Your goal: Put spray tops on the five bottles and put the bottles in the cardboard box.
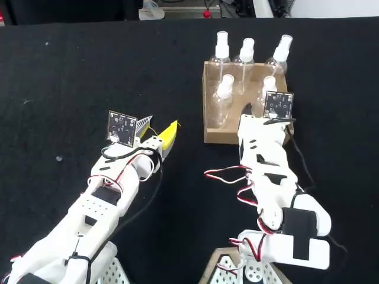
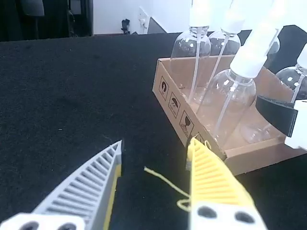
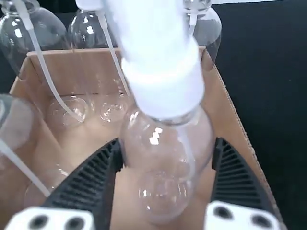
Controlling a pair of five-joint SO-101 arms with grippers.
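Note:
The cardboard box (image 1: pixel 216 137) stands right of the table's middle and holds five clear bottles, each with a white spray top. Three stand along the back: left (image 1: pixel 221 56), middle (image 1: pixel 244 59) and right (image 1: pixel 279 56). One bottle (image 1: pixel 222 100) is at the front left. My right gripper (image 1: pixel 260 107) reaches into the box and is part open around the front right bottle (image 3: pixel 163 158), its black fingers (image 3: pixel 100 177) on both sides below the spray top (image 3: pixel 158 67). My left gripper (image 2: pixel 156 143) is open and holds nothing, low over the black table left of the box (image 2: pixel 177 112).
A loose yellow thread (image 2: pixel 165 182) hangs from my left gripper's yellow finger. The right arm's black finger (image 2: pixel 276 112) shows at the box's near corner. Open table stretches left of and behind the left gripper. Clutter sits beyond the table's far edge (image 1: pixel 151 12).

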